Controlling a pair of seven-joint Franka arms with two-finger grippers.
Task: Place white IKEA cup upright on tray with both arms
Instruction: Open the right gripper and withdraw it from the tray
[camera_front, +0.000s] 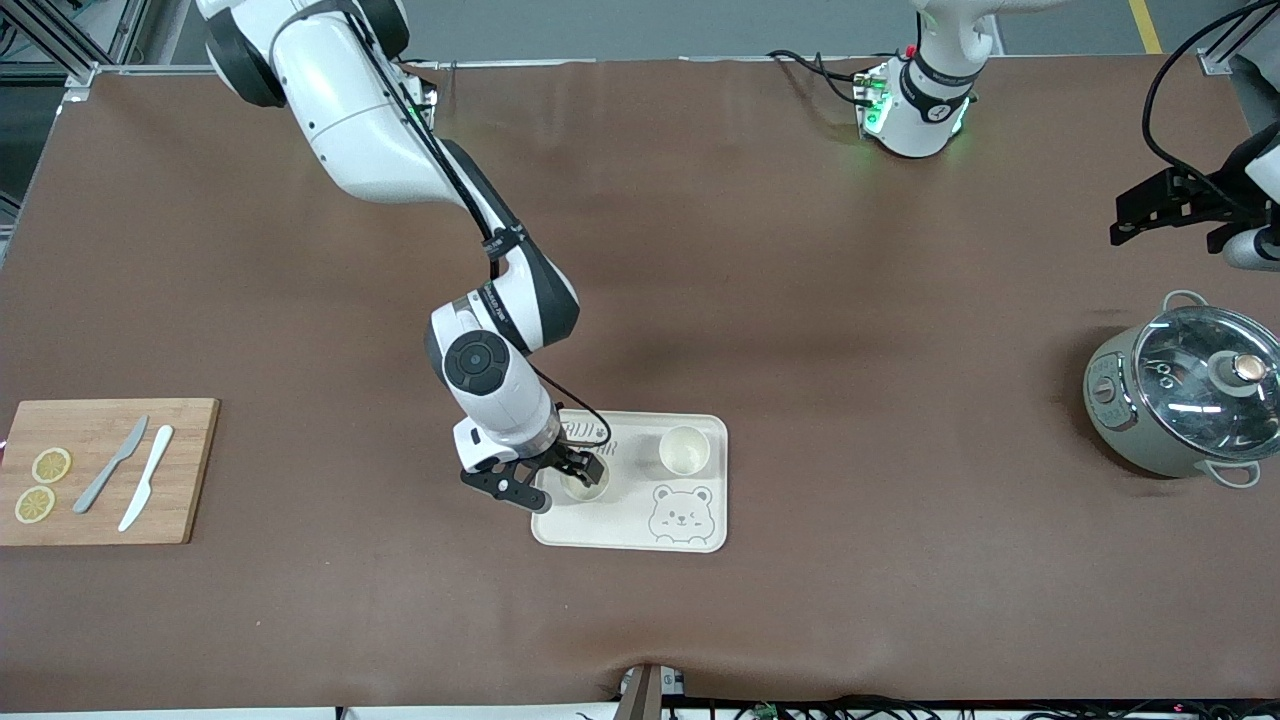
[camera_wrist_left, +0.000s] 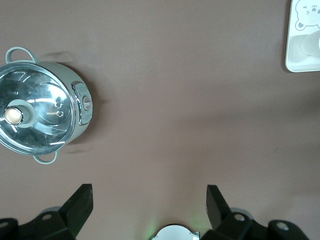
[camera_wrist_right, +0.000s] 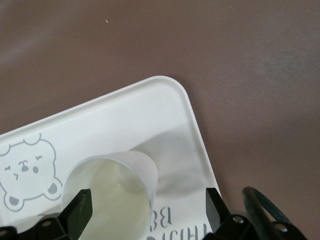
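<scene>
The tray (camera_front: 690, 535), cream with a grey bear face (camera_front: 680, 513), lay on the brown table (camera_front: 800, 300) in the part near the front camera. Two white cups stood upright on it, mouths up. One cup (camera_front: 584, 480) stood at the tray's end toward the right arm, under one finger of the right gripper (camera_front: 560, 478). The gripper's fingers (camera_wrist_right: 80, 210) were spread wide above the cup and off to one side of it and, as far as the right wrist view showed, did not press it. The grip was judged released and this cup placed. The second cup (camera_front: 684, 449) stood on the tray a little farther from the camera, toward the left arm's end, apart from the first.

The placing therefore appeared done or nearly so. What remained, by judgement, was for the right arm to lift clear without tipping the cup beneath it.

On a wooden cutting board (camera_front: 190, 470) at the right arm's end lay two lemon slices (camera_front: 42, 484), a grey knife (camera_front: 112, 463) and a white knife (camera_front: 146, 490). A lidded pot (camera_front: 1185, 400) stood at the left arm's end. Neither obstructed the tray.

The left gripper (camera_wrist_left: 150, 205) waited in the air over bare table beside the pot, its fingers wide apart and empty.
</scene>
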